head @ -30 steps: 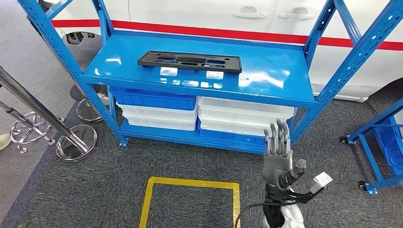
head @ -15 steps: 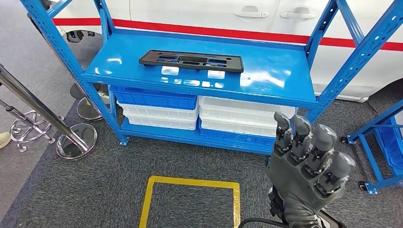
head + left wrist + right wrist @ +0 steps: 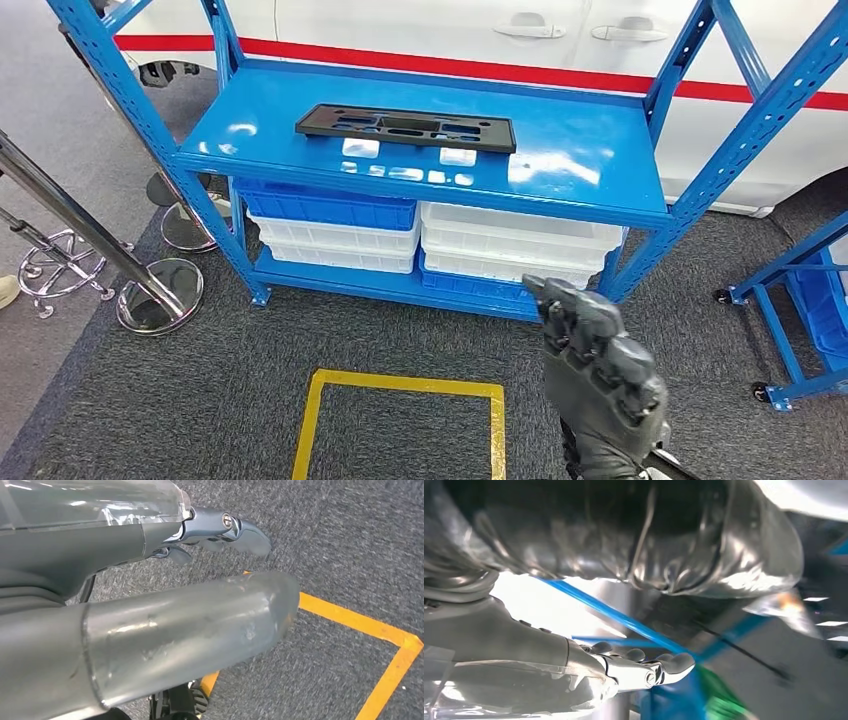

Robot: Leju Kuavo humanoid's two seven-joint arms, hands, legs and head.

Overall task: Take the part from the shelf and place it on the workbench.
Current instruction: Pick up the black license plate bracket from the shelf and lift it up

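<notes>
A long black plastic part (image 3: 405,127) with several cut-outs lies flat on the top board of the blue shelf (image 3: 580,160), towards its left half. My right hand (image 3: 600,380) is raised low in the head view, in front of the shelf and well short of the part, its back towards me and its fingers leaning forward. In the right wrist view this right hand (image 3: 549,650) holds nothing and its fingers (image 3: 674,664) stretch out. My left hand (image 3: 115,545) hangs over the grey carpet, holding nothing, with its thumb (image 3: 200,625) apart from the fingers (image 3: 240,530).
Blue bins (image 3: 325,208) and white bins (image 3: 520,240) fill the shelf's lower level. A yellow square (image 3: 400,385) is taped on the carpet in front. Chrome stanchion bases (image 3: 160,298) stand at the left, another blue rack (image 3: 800,300) at the right, a white car (image 3: 450,30) behind.
My right hand has come up much closer to the camera and turned, its fingers now leaning towards the shelf. The part has not moved.
</notes>
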